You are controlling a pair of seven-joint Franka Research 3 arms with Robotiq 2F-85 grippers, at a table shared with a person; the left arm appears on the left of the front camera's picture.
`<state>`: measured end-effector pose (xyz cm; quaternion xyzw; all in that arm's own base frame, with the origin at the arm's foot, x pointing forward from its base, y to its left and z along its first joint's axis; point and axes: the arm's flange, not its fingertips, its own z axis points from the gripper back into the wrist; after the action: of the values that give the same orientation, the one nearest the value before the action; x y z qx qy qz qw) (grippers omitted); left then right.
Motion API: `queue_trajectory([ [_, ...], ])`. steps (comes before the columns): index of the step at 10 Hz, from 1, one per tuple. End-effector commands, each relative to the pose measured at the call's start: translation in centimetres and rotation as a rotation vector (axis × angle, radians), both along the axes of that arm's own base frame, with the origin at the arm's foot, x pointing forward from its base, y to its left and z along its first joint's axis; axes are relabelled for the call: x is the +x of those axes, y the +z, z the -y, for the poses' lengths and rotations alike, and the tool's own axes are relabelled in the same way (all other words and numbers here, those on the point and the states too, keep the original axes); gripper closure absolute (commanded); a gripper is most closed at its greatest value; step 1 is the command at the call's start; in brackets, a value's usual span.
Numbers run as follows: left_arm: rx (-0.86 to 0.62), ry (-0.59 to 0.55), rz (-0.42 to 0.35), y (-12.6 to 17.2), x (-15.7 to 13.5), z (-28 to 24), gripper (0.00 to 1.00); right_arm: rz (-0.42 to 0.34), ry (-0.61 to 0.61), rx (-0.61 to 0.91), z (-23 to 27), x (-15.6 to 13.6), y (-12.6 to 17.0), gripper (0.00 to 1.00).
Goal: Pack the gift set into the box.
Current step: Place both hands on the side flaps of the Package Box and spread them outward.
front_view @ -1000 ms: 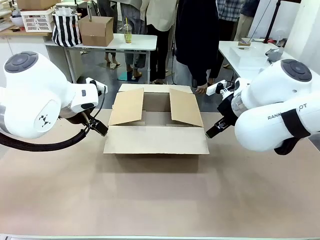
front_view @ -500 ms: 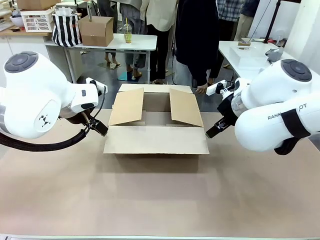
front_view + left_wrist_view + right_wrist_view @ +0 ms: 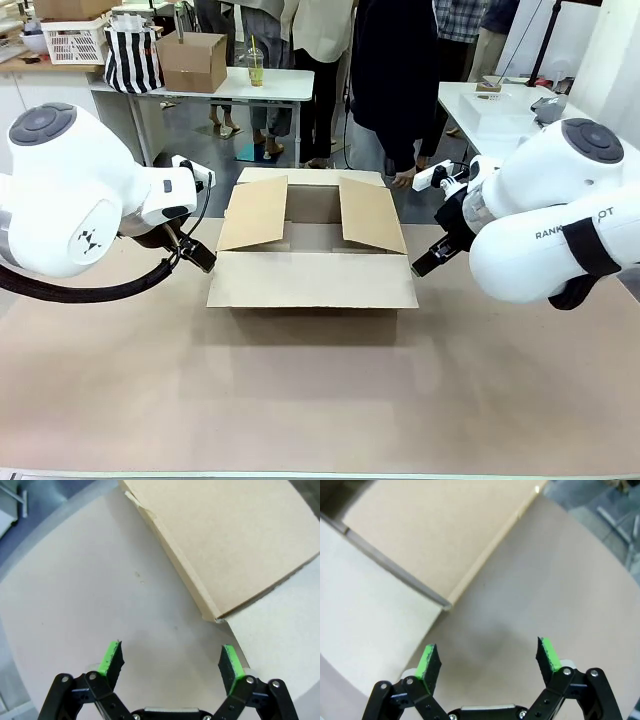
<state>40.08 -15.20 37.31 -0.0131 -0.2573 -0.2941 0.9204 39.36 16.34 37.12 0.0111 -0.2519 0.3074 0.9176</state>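
Note:
The box (image 3: 312, 278), a wide brown cardboard carton, sits in the middle of the table with its side flaps leaning inward and its front flap folded down toward me. My left gripper (image 3: 198, 257) hovers just off its left front corner, open and empty (image 3: 170, 655); the box's corner (image 3: 235, 540) lies ahead of the fingers. My right gripper (image 3: 423, 263) sits off the right front corner, also open and empty (image 3: 487, 655), with the box (image 3: 435, 535) ahead of it. The gift set is not in view.
A person in dark clothes (image 3: 395, 70) stands behind the box, one hand (image 3: 403, 180) near its far right corner. On a back table are a small brown carton (image 3: 192, 60), a striped bag (image 3: 133, 58) and a cup (image 3: 254, 68). A white table (image 3: 500, 115) stands at right.

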Motion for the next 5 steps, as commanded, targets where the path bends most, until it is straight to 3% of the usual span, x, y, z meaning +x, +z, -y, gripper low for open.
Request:
queue_trajectory([
  [1, 0.011, 0.017, -0.119, 4.3, -4.0, -0.4, 0.00, -0.096, -0.095, -0.043, 0.5, -3.6, 4.8, 0.00],
  [2, -0.049, 0.034, -0.047, 6.8, -6.5, -0.5, 0.00, -0.003, -0.120, -0.055, 0.6, -6.4, 7.3, 0.00],
  [3, -0.132, 0.037, 0.093, 8.7, -8.7, -0.8, 0.00, 0.095, -0.055, 0.009, 0.3, -9.3, 9.0, 0.00],
  [4, -0.219, -0.040, 0.194, 9.7, -11.0, -0.4, 0.00, 0.192, 0.011, 0.075, 0.2, -12.1, 9.4, 0.00],
  [5, -0.266, -0.050, 0.262, 9.5, -11.7, 0.2, 0.00, 0.272, -0.028, 0.089, 0.1, -13.8, 8.8, 0.00],
])
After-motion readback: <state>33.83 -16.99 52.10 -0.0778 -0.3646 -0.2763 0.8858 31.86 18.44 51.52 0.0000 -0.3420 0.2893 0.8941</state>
